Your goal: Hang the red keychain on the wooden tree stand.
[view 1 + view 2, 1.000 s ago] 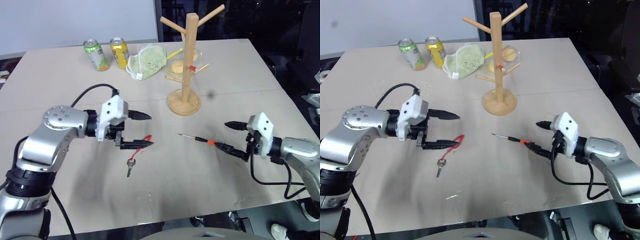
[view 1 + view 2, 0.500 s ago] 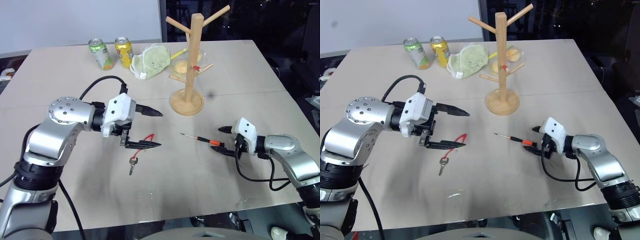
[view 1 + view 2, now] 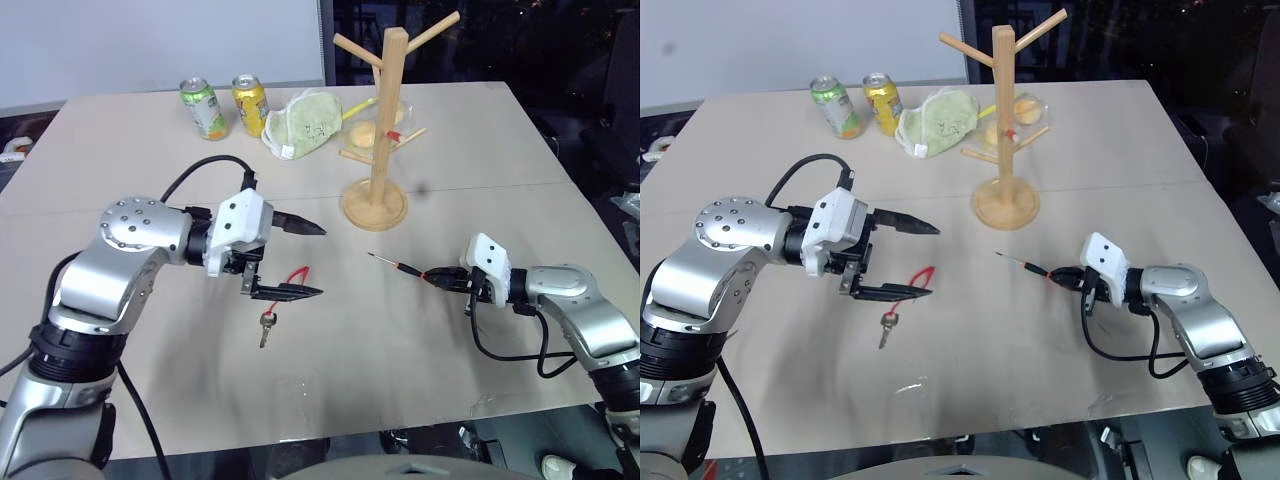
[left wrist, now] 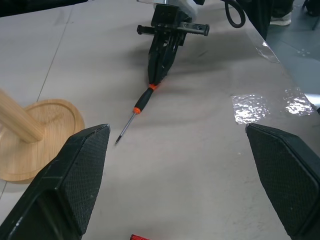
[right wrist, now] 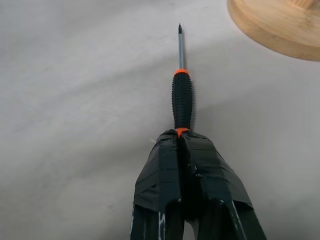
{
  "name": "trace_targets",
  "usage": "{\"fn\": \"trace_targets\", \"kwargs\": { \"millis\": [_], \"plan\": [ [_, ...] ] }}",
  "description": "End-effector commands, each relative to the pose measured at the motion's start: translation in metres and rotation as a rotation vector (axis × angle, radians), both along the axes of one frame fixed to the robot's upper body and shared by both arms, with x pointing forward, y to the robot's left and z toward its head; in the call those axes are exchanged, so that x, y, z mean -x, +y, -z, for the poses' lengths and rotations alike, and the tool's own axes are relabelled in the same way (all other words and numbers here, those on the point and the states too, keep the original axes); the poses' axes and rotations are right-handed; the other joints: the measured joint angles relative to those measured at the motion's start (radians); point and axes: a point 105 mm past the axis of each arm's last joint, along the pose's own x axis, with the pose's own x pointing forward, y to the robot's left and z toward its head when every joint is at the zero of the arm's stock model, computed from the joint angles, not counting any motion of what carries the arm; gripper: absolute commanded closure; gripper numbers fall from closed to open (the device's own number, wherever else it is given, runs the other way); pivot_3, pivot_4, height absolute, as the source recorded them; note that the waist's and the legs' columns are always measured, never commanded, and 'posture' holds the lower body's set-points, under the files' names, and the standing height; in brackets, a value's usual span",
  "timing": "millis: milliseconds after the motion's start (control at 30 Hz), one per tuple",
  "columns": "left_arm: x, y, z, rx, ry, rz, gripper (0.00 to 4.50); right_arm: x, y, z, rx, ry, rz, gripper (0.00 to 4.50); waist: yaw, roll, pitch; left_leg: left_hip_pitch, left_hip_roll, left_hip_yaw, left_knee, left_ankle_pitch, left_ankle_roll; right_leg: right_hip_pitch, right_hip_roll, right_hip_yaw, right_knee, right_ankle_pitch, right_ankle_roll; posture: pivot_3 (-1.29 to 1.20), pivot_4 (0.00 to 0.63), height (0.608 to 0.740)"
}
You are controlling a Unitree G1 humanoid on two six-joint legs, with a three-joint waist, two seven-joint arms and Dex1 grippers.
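Where it lies flat, red keychain (image 3: 283,296) bears a dark key.

We see the red keychain (image 3: 280,297) lying flat on the table, key end nearest us; the wooden tree stand (image 3: 378,130) stands upright beyond it.
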Motion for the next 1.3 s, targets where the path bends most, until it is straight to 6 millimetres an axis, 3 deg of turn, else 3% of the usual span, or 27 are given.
{"fn": "trace_targets", "kwargs": {
  "millis": [33,167,300,400,667,1033,1133,1300],
  "plan": [
    [0.001,-0.002,-0.011,0.023,-0.047,-0.010,0.00,-0.001,-0.008,-0.023,-0.045,-0.067,0.061,4.41,0.000,0.000,0.000,0.000,0.000,0.000,0.000,0.000,0.000,0.000,0.000,0.000,0.000,0.000,0.000,0.00,0.150,0.740],
    [-0.003,-0.004,-0.012,0.039,-0.055,-0.026,0.00,0.008,-0.027,-0.041,-0.039,-0.111,0.153,4.41,0.003,0.000,0.000,-0.001,0.000,-0.001,0.002,0.000,0.000,0.001,0.000,0.000,0.000,0.000,0.000,0.00,0.150,0.740],
    [-0.007,-0.006,-0.013,0.056,-0.057,-0.030,0.00,0.009,-0.027,-0.048,-0.059,-0.121,0.182,4.41,-0.001,0.000,0.000,-0.001,0.000,-0.001,0.003,0.000,0.000,0.001,0.000,0.000,0.001,0.000,0.000,0.00,0.150,0.740],
    [-0.007,-0.008,-0.013,0.058,-0.057,-0.020,0.00,0.013,-0.016,-0.051,-0.108,-0.089,0.149,3.63,0.000,0.000,0.000,0.000,0.000,-0.002,0.003,0.000,0.000,0.001,0.001,0.000,0.001,0.000,0.000,0.00,0.150,0.740],
    [-0.002,-0.009,-0.005,0.037,-0.047,0.016,0.00,0.010,0.008,-0.038,-0.043,-0.091,0.076,0.05,-0.001,0.000,0.000,-0.001,0.000,-0.002,0.004,0.000,0.000,0.001,0.001,0.001,0.001,0.000,0.000,0.00,0.150,0.740],
    [0.002,-0.010,-0.005,0.040,-0.044,0.008,0.00,-0.007,0.010,-0.008,0.038,-0.008,0.085,0.05,0.000,0.000,0.000,-0.001,0.000,-0.002,0.006,0.000,0.000,0.002,0.001,0.001,0.001,0.000,0.000,0.00,0.150,0.740],
    [0.003,-0.011,-0.006,0.042,-0.051,0.004,0.00,-0.008,0.008,-0.003,0.056,0.007,0.068,0.87,0.000,0.000,0.000,-0.001,0.000,-0.002,0.006,0.000,0.000,0.002,0.001,0.001,0.002,0.000,0.000,0.00,0.150,0.740],
    [0.003,-0.013,-0.007,0.039,-0.057,-0.003,0.00,-0.005,0.012,0.004,0.080,0.018,0.022,3.14,0.000,0.000,0.000,-0.001,0.000,-0.002,0.006,0.000,0.000,0.002,0.001,0.001,0.002,0.000,0.000,0.00,0.150,0.740]
  ]
}}
